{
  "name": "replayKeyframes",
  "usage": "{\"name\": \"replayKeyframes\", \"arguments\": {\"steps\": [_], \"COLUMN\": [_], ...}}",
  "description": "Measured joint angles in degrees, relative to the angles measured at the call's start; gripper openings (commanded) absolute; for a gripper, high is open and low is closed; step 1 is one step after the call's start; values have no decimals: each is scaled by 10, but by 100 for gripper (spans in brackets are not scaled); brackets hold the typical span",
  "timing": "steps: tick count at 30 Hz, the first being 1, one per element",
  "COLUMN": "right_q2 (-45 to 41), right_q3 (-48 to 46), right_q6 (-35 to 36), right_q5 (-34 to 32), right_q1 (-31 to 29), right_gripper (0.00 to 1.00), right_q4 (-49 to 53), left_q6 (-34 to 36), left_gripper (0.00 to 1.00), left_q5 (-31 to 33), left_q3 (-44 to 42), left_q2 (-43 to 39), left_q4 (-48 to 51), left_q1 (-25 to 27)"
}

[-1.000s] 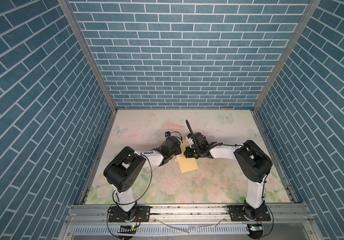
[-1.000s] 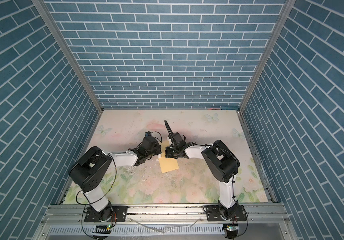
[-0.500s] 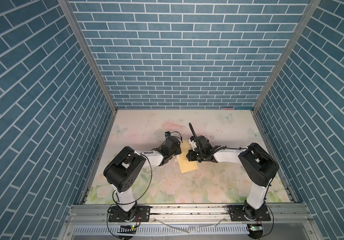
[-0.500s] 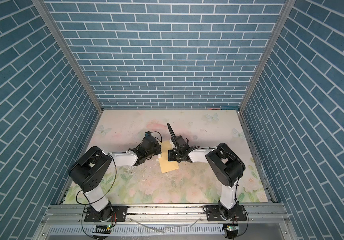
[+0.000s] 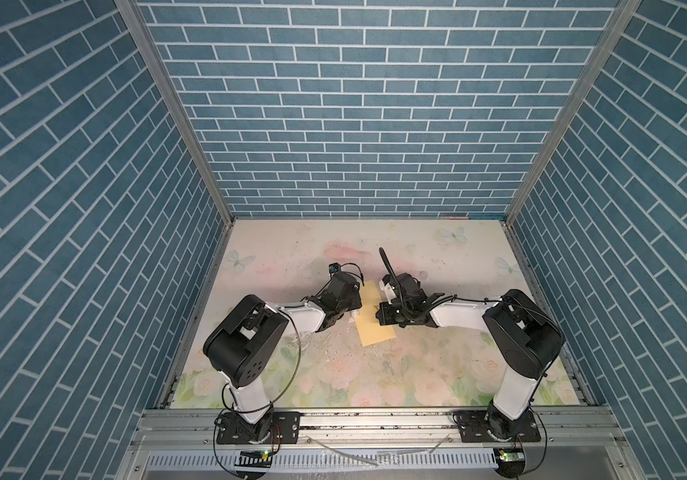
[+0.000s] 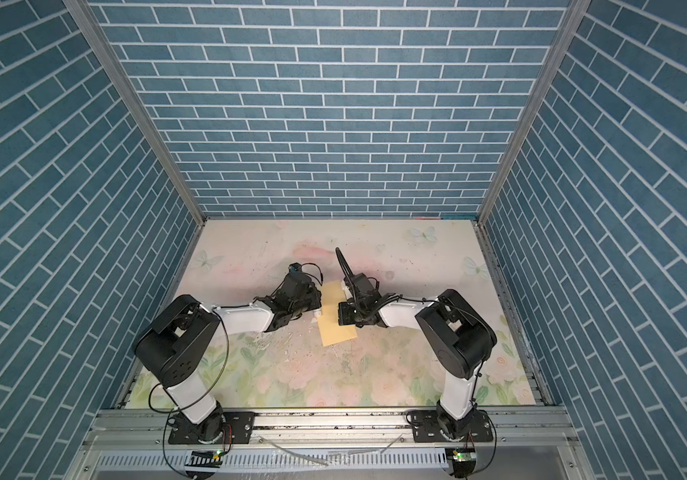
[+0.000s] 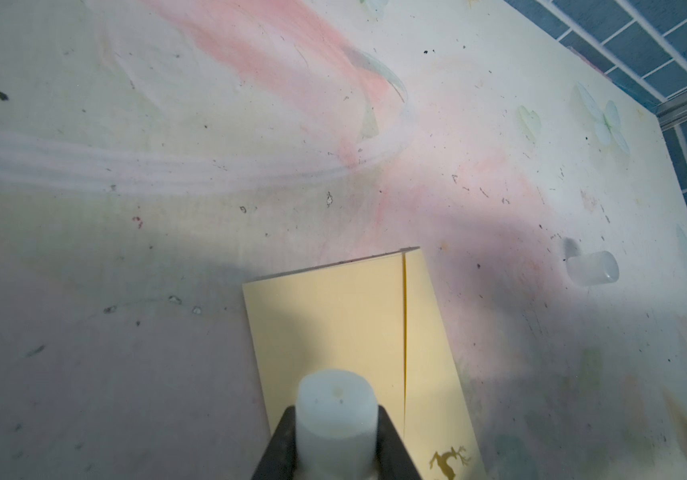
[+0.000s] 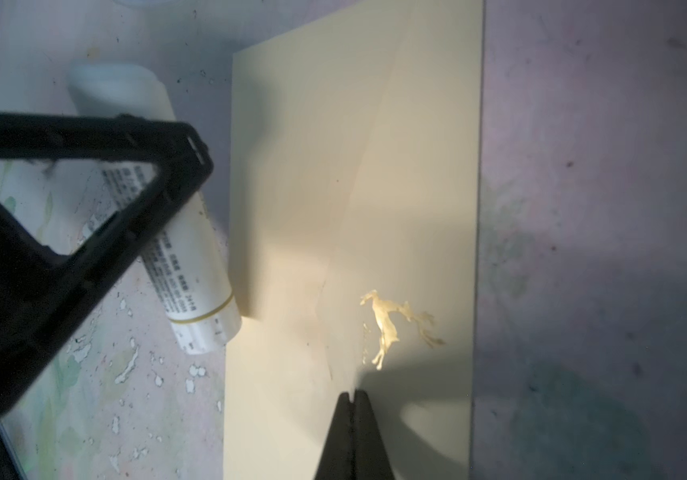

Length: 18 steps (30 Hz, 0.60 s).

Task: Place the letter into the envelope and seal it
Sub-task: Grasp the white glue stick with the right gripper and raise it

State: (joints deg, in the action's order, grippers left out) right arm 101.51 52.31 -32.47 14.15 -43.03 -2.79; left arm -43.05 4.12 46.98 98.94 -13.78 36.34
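Left pincer (image 7: 335, 440) clenched around a white glue stick (image 8: 192, 270), the tube slanting low over the floral surface (image 5: 437, 365), one end just beside a long edge of the envelope (image 5: 373, 332). Envelope lies flat mid-surface between the two arms: plain yellow, a fold seam running along it, a small gold deer emblem (image 8: 387, 328) face up; a small translucent cap (image 7: 592, 268) lies apart from it on the surface. Right pincer (image 8: 352, 399) clamped fully together on nothing, tips resting on the envelope near the emblem.
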Motion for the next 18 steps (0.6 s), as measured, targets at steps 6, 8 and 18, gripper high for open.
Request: {"name": "replayKeyframes", "arguments": {"steps": [6, 8, 18], "right_q2": [-119, -159, -311], "right_q3": [-1, -7, -88], "right_q6": [19, 30, 77], "right_q5": [-18, -26, -61], "right_q1": [0, 0, 5], "right_gripper": [14, 17, 60], "right_q4": [-14, -28, -59], "left_q6": [5, 6, 17], "left_gripper": [0, 0, 0], "left_q5": [-5, -7, -34], "left_q3": [11, 17, 22], "left_q2": [-64, -91, -200], "left_q4": [36, 39, 44], "left_q1": [0, 0, 0]}}
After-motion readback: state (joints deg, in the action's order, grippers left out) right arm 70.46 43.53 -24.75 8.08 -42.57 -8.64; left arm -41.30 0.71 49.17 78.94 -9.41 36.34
